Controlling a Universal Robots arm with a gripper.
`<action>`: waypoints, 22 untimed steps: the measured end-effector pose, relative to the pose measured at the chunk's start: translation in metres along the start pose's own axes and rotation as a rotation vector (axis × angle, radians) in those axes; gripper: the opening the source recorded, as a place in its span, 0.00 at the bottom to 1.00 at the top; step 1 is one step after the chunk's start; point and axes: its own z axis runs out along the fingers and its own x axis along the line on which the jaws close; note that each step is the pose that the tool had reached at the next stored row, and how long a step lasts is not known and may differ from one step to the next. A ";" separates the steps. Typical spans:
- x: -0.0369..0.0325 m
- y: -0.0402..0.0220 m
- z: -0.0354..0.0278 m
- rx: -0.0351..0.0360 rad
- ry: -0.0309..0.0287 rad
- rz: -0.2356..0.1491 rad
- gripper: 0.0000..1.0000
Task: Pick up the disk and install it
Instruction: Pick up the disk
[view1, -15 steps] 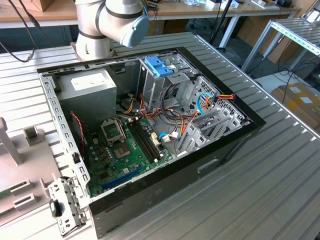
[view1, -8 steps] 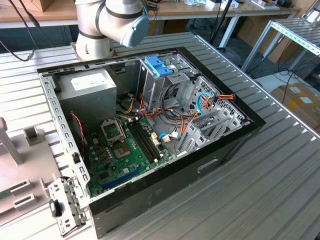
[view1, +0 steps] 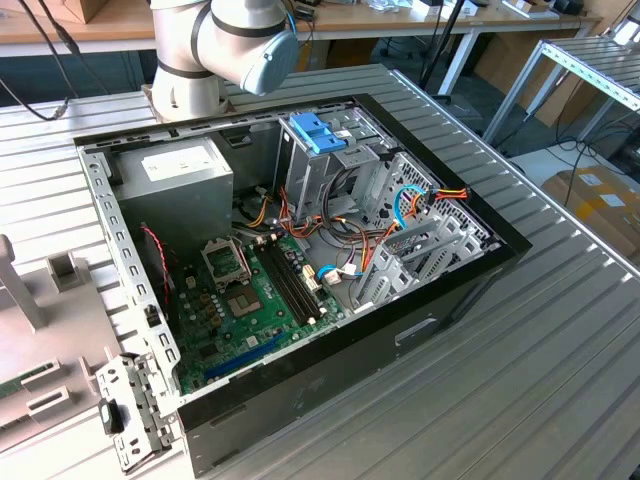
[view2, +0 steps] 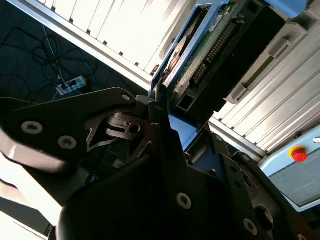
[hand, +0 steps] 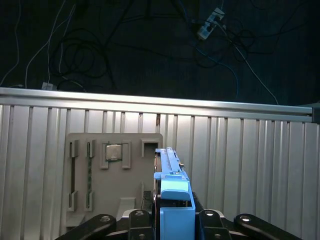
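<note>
Disk (hand: 166, 160), stiff, dense and shock-sensitive with its circuit board bare, juts ahead of the gripper (hand: 175, 220), which is clamped on its blue rail (hand: 175, 192), probably the safest hold.

Lower end of disk (hand: 172, 192) off-frame

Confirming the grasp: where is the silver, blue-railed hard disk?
In the first wrist view the silver disk stands edge-on between the gripper's jaws, over the ribbed metal table beside the grey tray.
</note>
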 end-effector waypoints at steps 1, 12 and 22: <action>0.0000 0.0000 -0.0006 -0.0001 0.0000 0.000 0.37; -0.0003 0.0002 -0.0040 -0.0001 0.0000 0.000 0.37; -0.0005 0.0003 -0.0073 -0.0001 0.0000 0.000 0.37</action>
